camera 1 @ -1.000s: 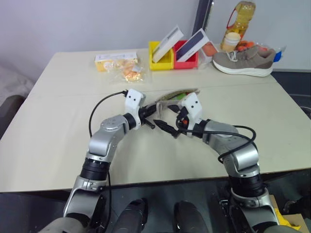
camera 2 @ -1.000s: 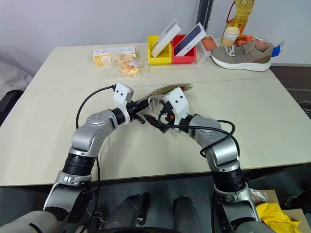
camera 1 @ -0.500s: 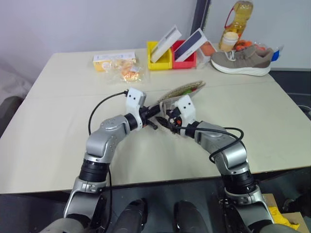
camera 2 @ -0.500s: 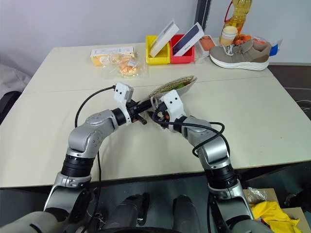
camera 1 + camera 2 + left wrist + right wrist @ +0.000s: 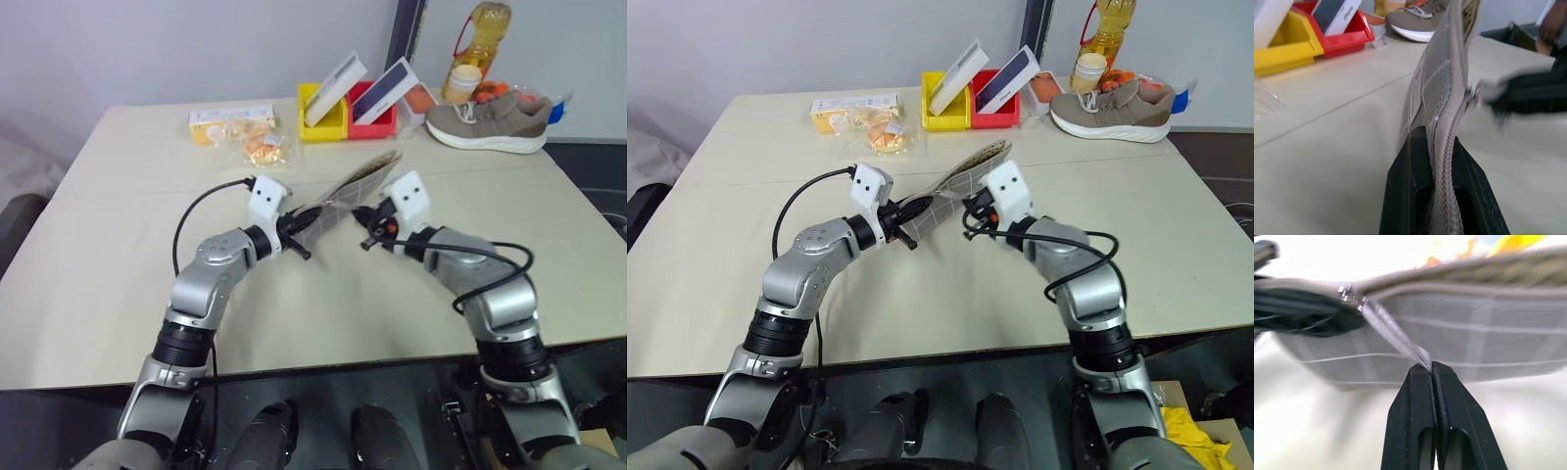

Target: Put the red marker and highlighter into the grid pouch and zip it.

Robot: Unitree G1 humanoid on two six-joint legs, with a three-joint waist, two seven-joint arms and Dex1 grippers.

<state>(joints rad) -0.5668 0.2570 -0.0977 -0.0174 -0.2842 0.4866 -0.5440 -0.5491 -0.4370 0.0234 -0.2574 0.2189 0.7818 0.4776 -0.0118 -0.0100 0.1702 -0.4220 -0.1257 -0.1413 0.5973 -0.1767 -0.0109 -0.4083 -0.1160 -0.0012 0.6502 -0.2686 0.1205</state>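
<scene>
Head views: the flat grey fabric grid pouch (image 5: 355, 184) with thin white lines hangs in the air over the middle of the beige desk (image 5: 98, 245), between both arms. Left wrist view: the left tool (image 5: 1442, 188) is clenched on the pouch's zipper edge. Right wrist view: the right tool (image 5: 1434, 382) pinches the silver zipper pull tab (image 5: 1396, 338).

Grid pouch (image 5: 348, 192) above table (image 5: 118, 245) centre, btwn grippers; bins (image 5: 348, 116), snack bag (image 5: 257, 145) near far edge; shoe (image 5: 490, 122) far-right corner.
</scene>
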